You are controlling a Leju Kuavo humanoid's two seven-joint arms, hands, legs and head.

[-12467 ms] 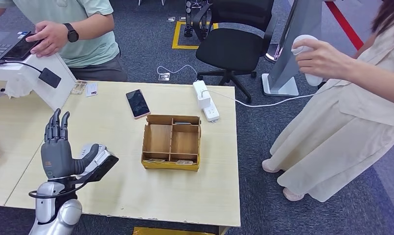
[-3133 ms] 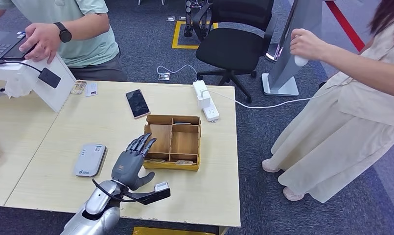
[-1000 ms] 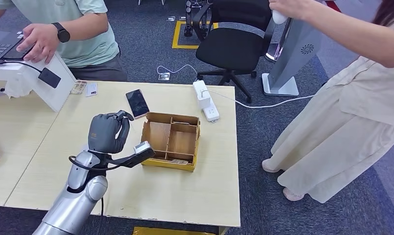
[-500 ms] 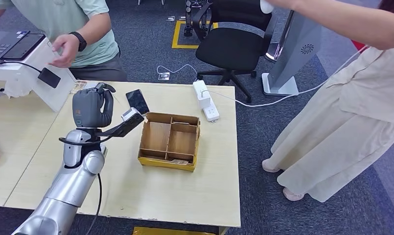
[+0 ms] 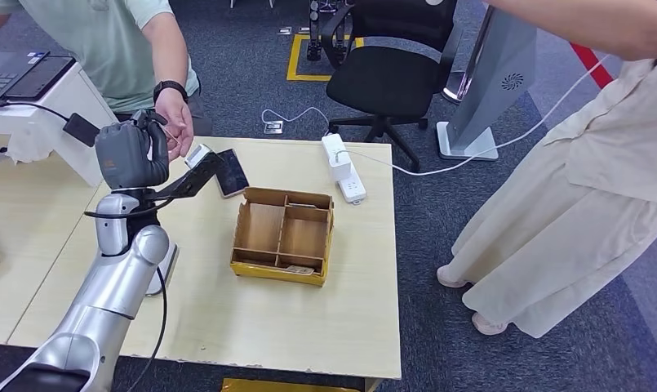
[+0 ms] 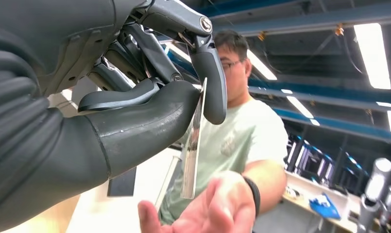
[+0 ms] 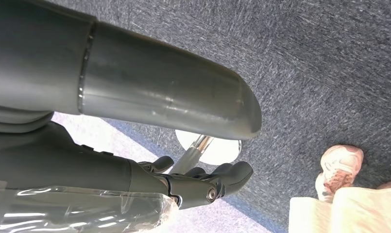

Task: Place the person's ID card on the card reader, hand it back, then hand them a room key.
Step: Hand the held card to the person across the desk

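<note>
My left hand (image 5: 130,155) is raised over the table's back left corner. In the left wrist view it pinches a thin pale card (image 6: 193,141) edge-on between thumb (image 6: 149,121) and a finger (image 6: 212,82). The seated person's open hand (image 5: 174,121) (image 6: 208,213) reaches up right beside the card, palm toward it. The grey card reader (image 5: 166,265) lies on the table, partly hidden behind my left forearm. The wooden card box (image 5: 282,237) sits mid-table with a card in its front right compartment. My right hand (image 7: 203,183) hangs over the carpet, holding nothing.
A phone (image 5: 232,173) lies just behind the box and a white power strip (image 5: 342,168) lies at the table's back edge. A white stand (image 5: 43,122) with a laptop is at the back left. A second person (image 5: 586,188) stands at the right, beside the table.
My left hand has lifted the card from near the box to the back left. The seated person's hand left the laptop and reaches toward it. The box has shifted slightly left.
</note>
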